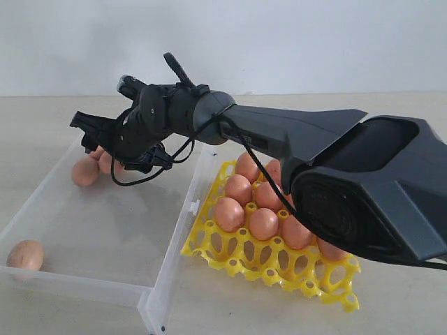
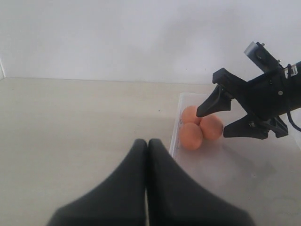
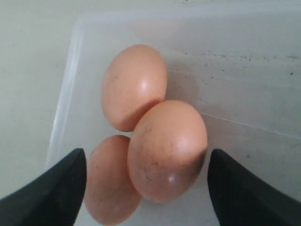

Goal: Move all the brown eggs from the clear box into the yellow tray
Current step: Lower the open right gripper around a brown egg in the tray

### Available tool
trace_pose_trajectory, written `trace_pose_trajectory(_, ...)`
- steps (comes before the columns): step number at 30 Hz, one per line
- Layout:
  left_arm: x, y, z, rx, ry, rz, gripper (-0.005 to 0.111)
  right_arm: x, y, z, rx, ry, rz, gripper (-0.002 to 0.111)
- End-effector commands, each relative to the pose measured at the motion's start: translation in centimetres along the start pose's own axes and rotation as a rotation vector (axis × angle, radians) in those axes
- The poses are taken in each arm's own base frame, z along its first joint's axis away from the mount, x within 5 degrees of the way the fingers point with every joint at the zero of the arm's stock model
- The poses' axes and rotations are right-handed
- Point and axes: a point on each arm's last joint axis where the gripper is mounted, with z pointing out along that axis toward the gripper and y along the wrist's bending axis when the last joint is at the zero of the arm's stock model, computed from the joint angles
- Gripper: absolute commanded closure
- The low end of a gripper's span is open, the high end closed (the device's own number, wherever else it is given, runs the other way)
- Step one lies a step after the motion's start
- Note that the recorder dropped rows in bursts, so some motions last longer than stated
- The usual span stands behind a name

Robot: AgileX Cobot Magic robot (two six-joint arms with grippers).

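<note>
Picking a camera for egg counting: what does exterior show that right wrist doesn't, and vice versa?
Exterior only: the tray, far cups filled and near cups empty, a lone egg in a near corner of the box, and the right arm. Right wrist only: three clustered eggs touching, with dark specks on the nearest. Both: the box, that cluster, open jaws over it.

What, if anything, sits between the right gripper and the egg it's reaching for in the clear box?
Nothing covers the speckled egg, and the right gripper's open jaws flank it. But a neighbouring egg touching it lies partly inside the jaws, beside one finger, so closing may catch both.
</note>
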Motion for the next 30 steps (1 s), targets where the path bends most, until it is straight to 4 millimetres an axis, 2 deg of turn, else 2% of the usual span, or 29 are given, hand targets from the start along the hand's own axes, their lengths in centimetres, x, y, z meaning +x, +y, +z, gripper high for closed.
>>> trace_pose_trajectory(1,-0.1,0.0,0.0,0.000,-0.001,-0.005,0.111,-0.3,-0.1,-0.1,0.013,-0.009,-0.048,0.040)
trace_pose_trajectory(23,-0.1,0.0,0.0,0.000,-0.001,-0.005,0.111,-0.3,-1.6,1.4,0.018,-0.040,-0.065,0.041)
trace_pose_trajectory(25,-0.1,0.0,0.0,0.000,-0.001,-0.005,0.111,-0.4,-1.6,1.4,0.016,-0.044,-0.069,0.046)
trace_pose_trajectory(26,-0.1,0.0,0.0,0.000,-0.001,-0.005,0.111,-0.5,-1.6,1.4,0.017,-0.045,-0.077,0.057)
trace_pose_trajectory(30,-0.1,0.0,0.0,0.000,-0.001,-0.005,0.111,-0.5,-1.6,1.4,0.012,-0.055,-0.131,0.083)
